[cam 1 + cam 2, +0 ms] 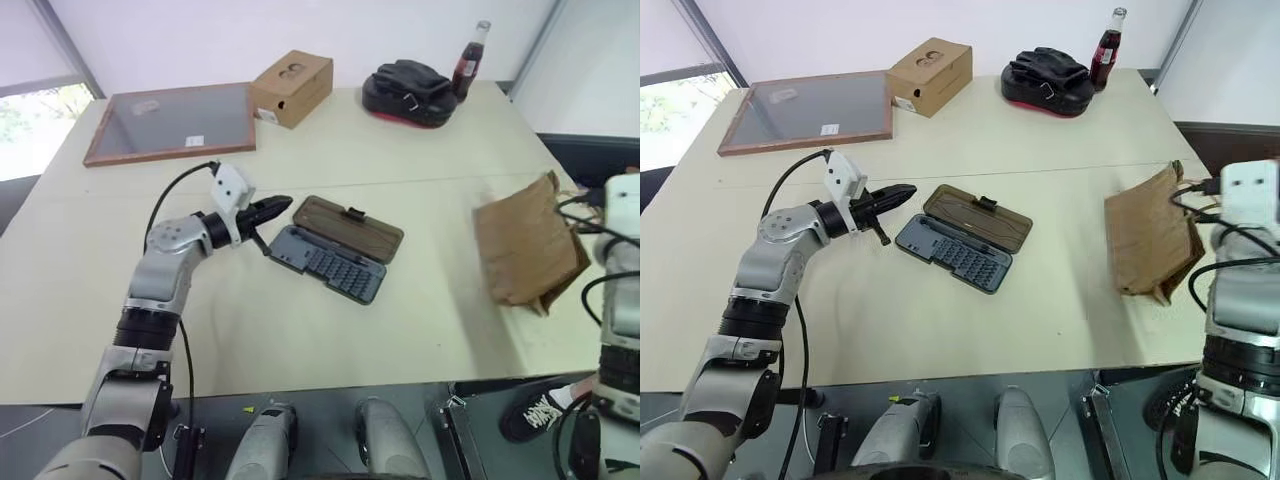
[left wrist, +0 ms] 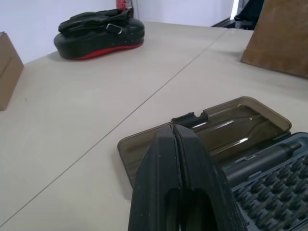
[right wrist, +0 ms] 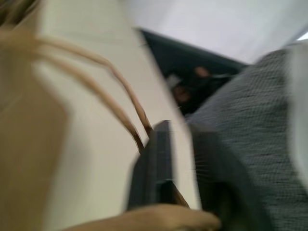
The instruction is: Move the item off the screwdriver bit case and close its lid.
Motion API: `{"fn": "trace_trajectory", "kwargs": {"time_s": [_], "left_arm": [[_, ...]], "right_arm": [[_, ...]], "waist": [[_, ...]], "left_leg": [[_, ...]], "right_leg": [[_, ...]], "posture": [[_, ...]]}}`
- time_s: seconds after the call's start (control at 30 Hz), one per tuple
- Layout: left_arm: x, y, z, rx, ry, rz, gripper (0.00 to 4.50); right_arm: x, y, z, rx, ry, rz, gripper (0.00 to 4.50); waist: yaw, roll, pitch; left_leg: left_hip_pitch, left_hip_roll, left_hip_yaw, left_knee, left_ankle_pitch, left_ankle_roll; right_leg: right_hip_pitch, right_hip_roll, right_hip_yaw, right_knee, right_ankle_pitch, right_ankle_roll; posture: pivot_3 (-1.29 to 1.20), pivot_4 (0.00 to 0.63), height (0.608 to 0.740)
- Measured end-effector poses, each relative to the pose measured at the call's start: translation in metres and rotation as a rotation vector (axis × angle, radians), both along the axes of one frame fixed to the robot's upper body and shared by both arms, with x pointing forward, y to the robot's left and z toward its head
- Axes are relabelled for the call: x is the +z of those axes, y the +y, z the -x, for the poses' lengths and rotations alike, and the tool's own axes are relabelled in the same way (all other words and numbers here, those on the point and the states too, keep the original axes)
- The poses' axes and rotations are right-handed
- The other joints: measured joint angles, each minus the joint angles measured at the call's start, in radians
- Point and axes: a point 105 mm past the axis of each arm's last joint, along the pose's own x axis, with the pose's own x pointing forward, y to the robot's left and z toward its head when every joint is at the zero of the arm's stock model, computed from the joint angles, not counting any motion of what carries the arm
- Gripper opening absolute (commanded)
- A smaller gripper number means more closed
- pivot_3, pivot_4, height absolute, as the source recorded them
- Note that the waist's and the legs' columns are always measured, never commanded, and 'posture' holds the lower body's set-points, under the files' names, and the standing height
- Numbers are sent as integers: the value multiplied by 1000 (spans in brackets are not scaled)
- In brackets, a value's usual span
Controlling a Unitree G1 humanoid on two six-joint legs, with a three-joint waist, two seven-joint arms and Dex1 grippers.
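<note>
paper bag [image 1: 527,247] beside open case [image 1: 336,249]

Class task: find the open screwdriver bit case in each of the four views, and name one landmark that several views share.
Left eye view: screwdriver bit case, centre of the table.
Right eye view: centre, slightly left.
Left wrist view: just beyond the left gripper, lid laid open.
Right wrist view: not in it.
Shared landmark: brown paper bag.

A brown kraft paper bag [image 1: 525,252] and a dark grey bit case [image 1: 327,262] are seen. Its lid [image 1: 347,228] is tinted smoky brown.
</note>
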Motion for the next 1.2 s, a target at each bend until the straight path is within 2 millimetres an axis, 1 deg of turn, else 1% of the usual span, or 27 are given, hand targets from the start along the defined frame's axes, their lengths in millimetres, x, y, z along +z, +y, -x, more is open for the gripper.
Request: {"fn": "trace_trajectory", "kwargs": {"time_s": [0.07, 0.13, 0.17, 0.27, 0.33, 0.43, 0.5, 0.6, 0.67, 0.73, 0.83, 1.0, 1.13, 1.2], "left_arm": [[0, 1, 0, 2, -1, -2, 0], [0, 1, 0, 3, -1, -4, 0], [0, 1, 0, 3, -2, -4, 0], [-3, 5, 1, 13, 4, -15, 0], [-4, 6, 1, 19, 7, -17, 0], [-3, 5, 2, 21, 1, -15, 0], [-1, 5, 2, 23, -7, -14, 0], [-1, 4, 2, 23, -10, -12, 0], [-1, 2, 2, 20, -10, -9, 0], [-1, 0, 2, 15, -12, -4, 0], [-1, -1, 2, 14, -16, -6, 0], [-5, -3, 1, 8, -11, 2, 0], [-7, -6, -1, -2, -9, 0, 0], [-7, -6, -2, -5, -7, 0, 0]], "right_arm": [[-5, 2, 1, 6, 23, -11, 2964], [-5, 3, 1, 9, 30, -13, 4000], [-4, 2, 3, 20, 53, 17, 4447], [1, -2, 8, 73, 149, 150, 4447], [5, 0, 11, 140, 231, 255, 4447], [9, 6, 13, 214, 287, 305, 4447], [10, 4, 16, 246, 342, 342, 4447], [22, -2, 22, 280, 410, 419, 4447], [27, -4, 26, 298, 445, 441, 4447], [24, -5, 34, 335, 513, 447, 4447], [27, -6, 41, 360, 534, 419, 4447], [59, -8, 46, 374, 483, 427, 4447], [76, -12, 51, 381, 470, 429, 4447], [92, -13, 53, 387, 431, 415, 4447]], "waist": [[3, 0, 0], [4, 0, 0], [4, 0, 0], [5, 0, 0], [6, 0, 0], [2, 0, 0], [3, 0, 0], [6, 0, 0], [7, 0, 0], [16, 0, 0], [22, 0, 0], [27, 0, 0], [27, -1, 0], [25, 0, 0]], "left_leg": [[0, 0, 0, 1, 0, 0], [0, 0, 0, 1, 0, 0], [0, 0, 0, 1, 0, 0], [0, 0, 0, 1, 0, 1], [0, 0, 0, 2, 0, 1], [0, 0, 0, 3, -1, 1], [0, 0, 0, 3, -1, 1], [0, 0, 0, 4, -1, 1], [0, 0, 0, 4, -1, 1], [-1, 0, 0, 5, -1, 2], [-1, 0, 1, 7, -2, 2], [-1, 0, 1, 7, -2, 2], [-1, 0, 1, 8, -2, 2], [-1, 0, 1, 8, -2, 2]], "right_leg": [[0, 0, 0, 0, 0, 0], [0, 0, 0, 0, 0, 0], [0, 0, 0, 0, 0, 0], [0, 0, 0, 0, 0, 0], [1, 0, 0, 0, 0, 0], [1, 0, 0, 0, 0, 0], [1, 0, 0, 0, 0, 0], [1, 0, 0, 0, 0, 0], [2, 0, -1, 0, 0, 0], [2, 0, -1, -1, 0, 1], [2, 0, 0, -1, 0, 1], [3, 0, -1, -1, 0, 1], [3, 0, -1, -1, 0, 1], [3, 0, -1, -1, 0, 1]], "posture": [[0, 150, 740], [0, 150, 740], [0, 150, 740], [0, 150, 740], [0, 150, 740], [0, 150, 740], [0, 150, 740], [0, 150, 740], [0, 150, 740], [0, 150, 740], [0, 150, 740], [0, 150, 740], [0, 150, 740], [0, 150, 740]]}}
